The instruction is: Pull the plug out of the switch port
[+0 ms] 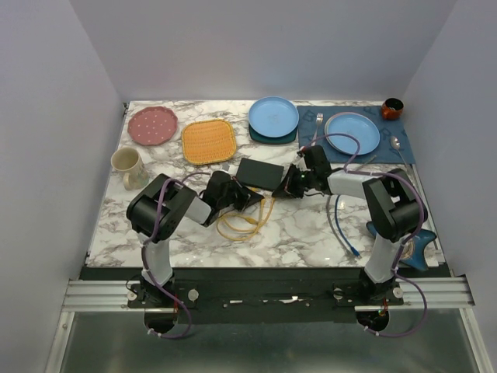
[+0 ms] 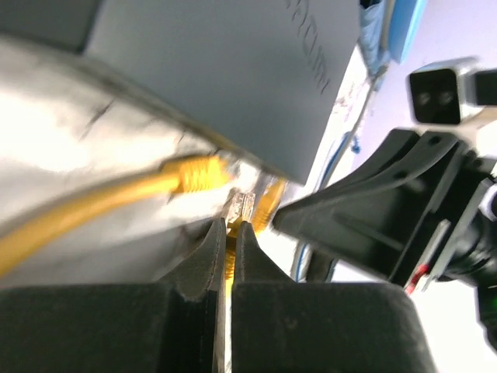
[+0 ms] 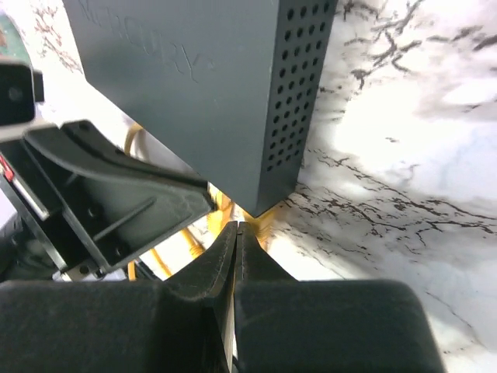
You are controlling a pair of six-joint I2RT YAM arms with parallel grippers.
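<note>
On white marble table [image 1: 311,233] lies flat matte black switch box [image 1: 260,172]; left gripper [image 2: 231,227] is clamped on thin yellow cable [image 2: 78,210] behind clear plug [image 2: 241,206] at switch's near edge; right gripper [image 3: 235,231] has jaws together, empty, at switch's corner.

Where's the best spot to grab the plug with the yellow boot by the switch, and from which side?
Pinch the yellow boot just behind the connector, approaching along its cable toward the switch. It seems to jut out level, with both sides exposed.
</note>
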